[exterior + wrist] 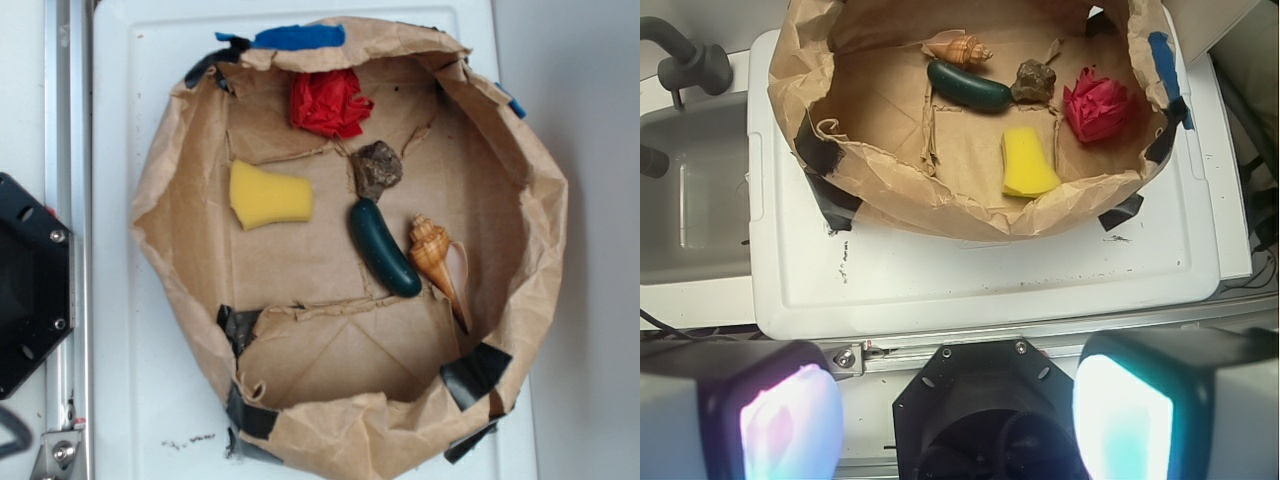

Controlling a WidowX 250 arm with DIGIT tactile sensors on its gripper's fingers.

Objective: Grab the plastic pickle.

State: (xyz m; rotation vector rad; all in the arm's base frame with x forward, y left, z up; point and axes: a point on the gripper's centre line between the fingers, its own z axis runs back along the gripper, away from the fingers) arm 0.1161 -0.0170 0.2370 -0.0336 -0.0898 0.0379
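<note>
Gripper (958, 405) fingers (790, 420) looming blurred at the wrist view's bottom, standing wide apart and holding nothing, plastic pickle (384, 246) lying inside the brown paper bowl (160, 190), sitting between rock (377, 169) and seashell (434, 256), yellow sponge (268, 195) resting well apart.

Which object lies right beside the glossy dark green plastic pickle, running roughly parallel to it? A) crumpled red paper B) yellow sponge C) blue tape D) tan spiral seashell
D: the tan spiral seashell lies alongside the glossy dark green plastic pickle on the brown paper, while the yellow sponge and crumpled red paper sit well apart.
</note>
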